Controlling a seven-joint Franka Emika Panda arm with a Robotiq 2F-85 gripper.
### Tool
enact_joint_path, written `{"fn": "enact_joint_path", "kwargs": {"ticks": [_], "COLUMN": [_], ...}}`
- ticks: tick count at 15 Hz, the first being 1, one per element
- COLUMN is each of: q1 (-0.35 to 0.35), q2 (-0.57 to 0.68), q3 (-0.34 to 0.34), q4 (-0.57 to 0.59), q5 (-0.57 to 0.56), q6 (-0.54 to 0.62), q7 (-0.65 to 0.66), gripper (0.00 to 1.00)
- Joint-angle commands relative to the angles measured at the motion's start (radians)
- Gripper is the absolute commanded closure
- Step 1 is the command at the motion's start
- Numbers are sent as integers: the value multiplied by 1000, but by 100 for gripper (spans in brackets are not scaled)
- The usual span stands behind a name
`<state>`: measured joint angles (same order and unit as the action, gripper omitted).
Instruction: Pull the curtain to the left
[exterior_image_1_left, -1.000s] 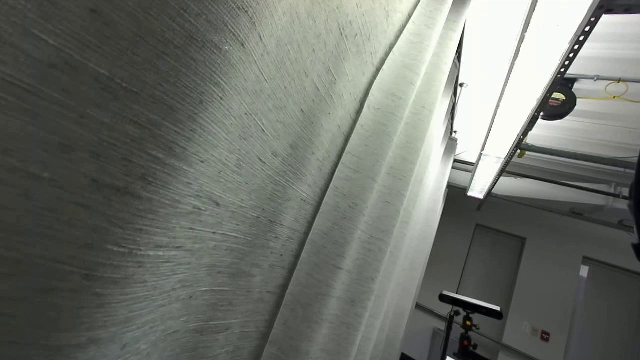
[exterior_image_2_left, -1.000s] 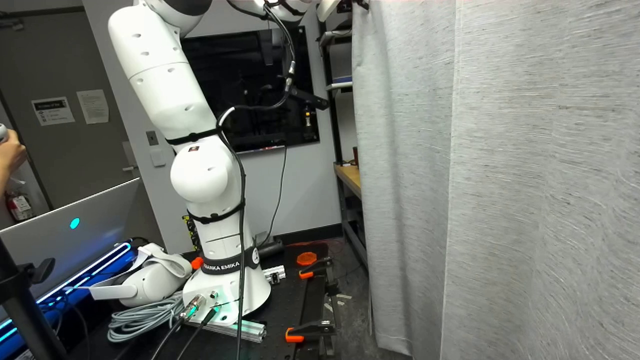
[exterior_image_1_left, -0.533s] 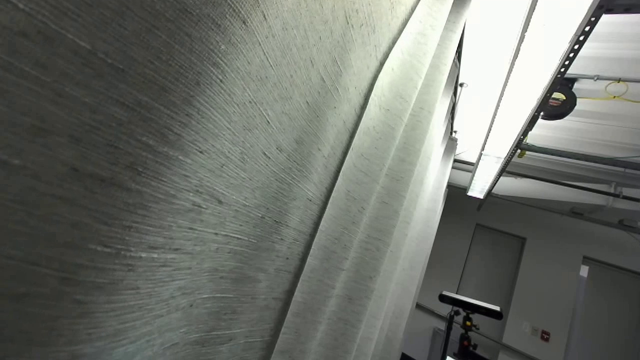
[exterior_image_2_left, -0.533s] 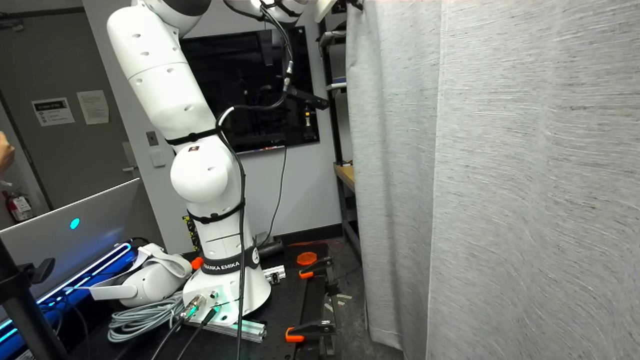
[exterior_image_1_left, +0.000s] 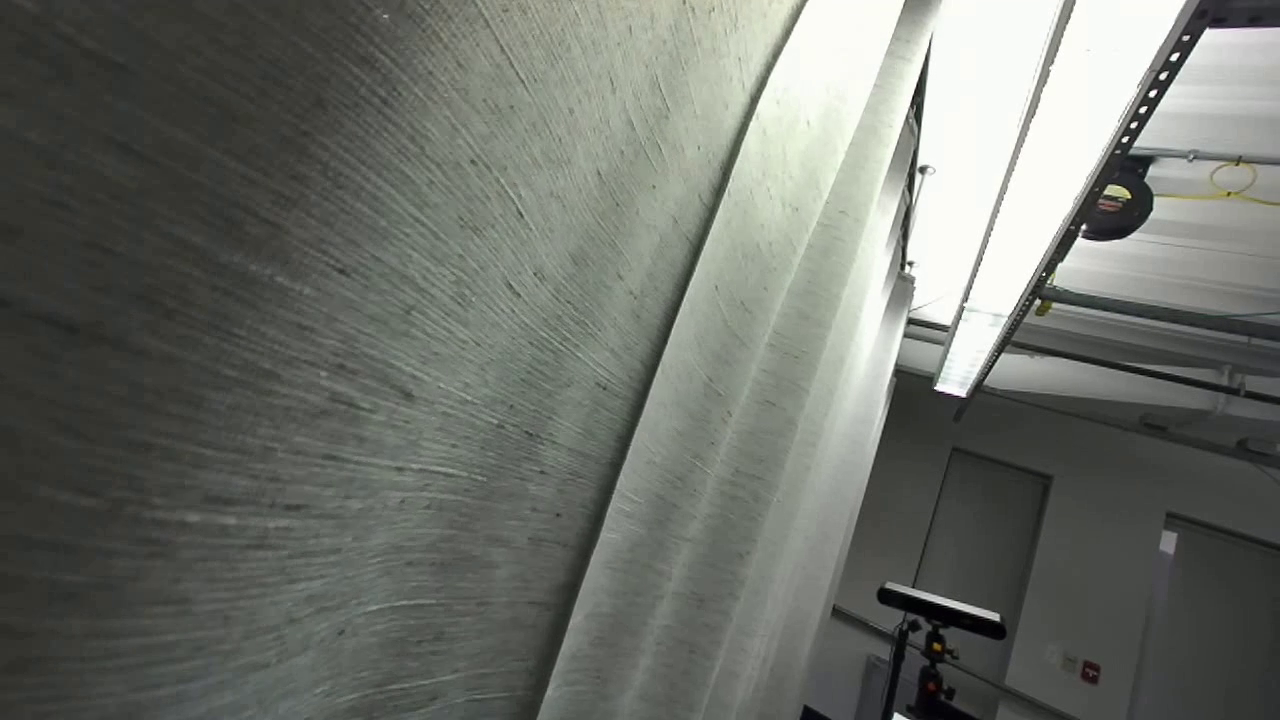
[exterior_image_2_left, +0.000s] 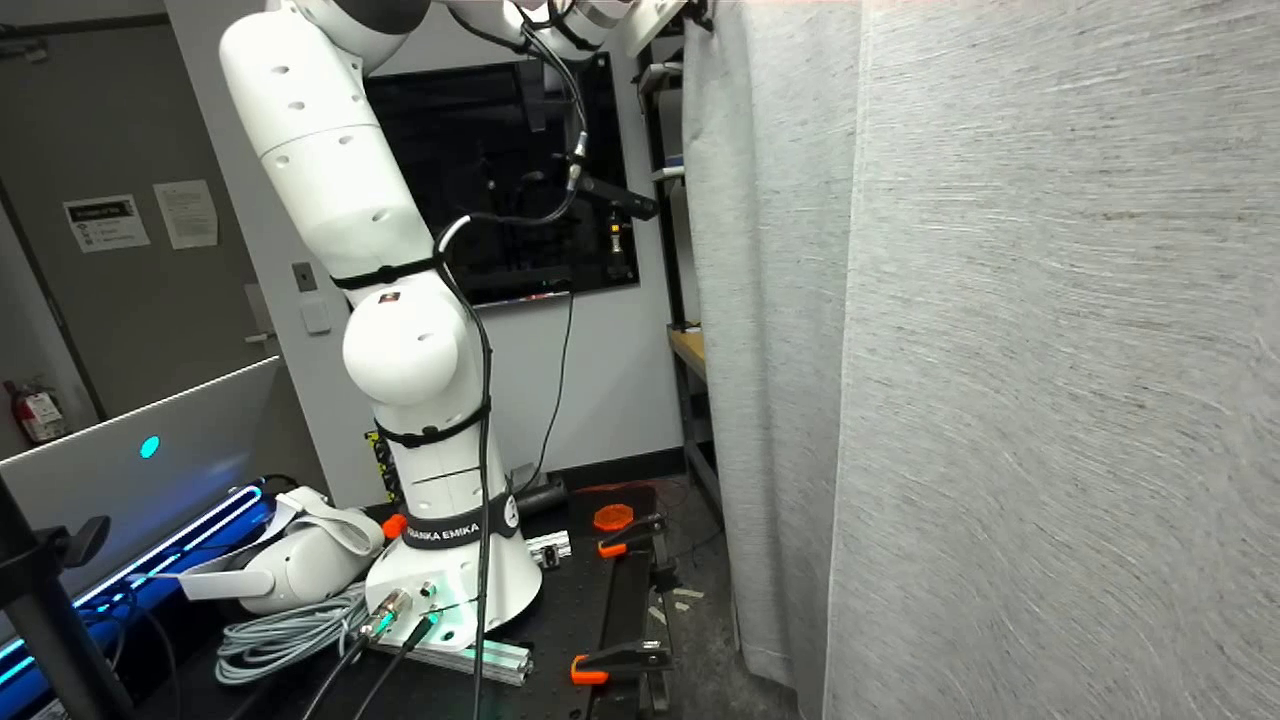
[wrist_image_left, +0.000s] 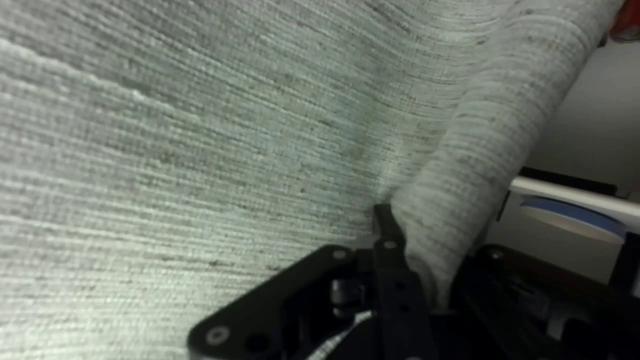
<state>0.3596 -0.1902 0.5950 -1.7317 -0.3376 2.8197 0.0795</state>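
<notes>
The curtain (exterior_image_1_left: 450, 350) is a pale grey-white woven sheet. It fills most of an exterior view and hangs in long vertical folds. It also hangs as a tall sheet on the right in an exterior view (exterior_image_2_left: 1050, 350), with its free edge toward the white arm. In the wrist view the curtain (wrist_image_left: 225, 150) fills the left and top. My gripper (wrist_image_left: 432, 235) has its black fingers on both sides of the curtain's bunched edge, with fabric squeezed between them. The right fingertip is hidden behind the fabric. The gripper is out of sight in one exterior view and just shows at the top edge of the other.
The white arm (exterior_image_2_left: 400, 350) stands on a black table with orange-handled clamps (exterior_image_2_left: 620, 662) at its edge. A shelf unit (exterior_image_2_left: 690, 350) stands behind the curtain's free edge. A laptop (exterior_image_2_left: 150, 480) and a white headset (exterior_image_2_left: 310, 550) are at left. A camera on a stand (exterior_image_1_left: 940, 610) shows.
The curtain's free edge and its vertical seam have shifted left in an exterior view, and its folds have shifted a little too. The upper arm has barely moved. A person's hand has left the view.
</notes>
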Motion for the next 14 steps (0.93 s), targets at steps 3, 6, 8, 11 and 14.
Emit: {"fn": "enact_joint_path", "kwargs": {"ticks": [3, 6, 8, 11, 14], "q1": [68, 57, 44, 28, 10], "q2": [82, 81, 73, 64, 57], "q3": [43, 49, 53, 57, 61], "q4": [-105, -113, -117, -120, -123], "q5": [69, 39, 20, -9, -55], "q6": [145, 160, 151, 142, 135], "q7": [-24, 0, 12, 25, 38], "gripper": [100, 100, 100, 100, 100]}}
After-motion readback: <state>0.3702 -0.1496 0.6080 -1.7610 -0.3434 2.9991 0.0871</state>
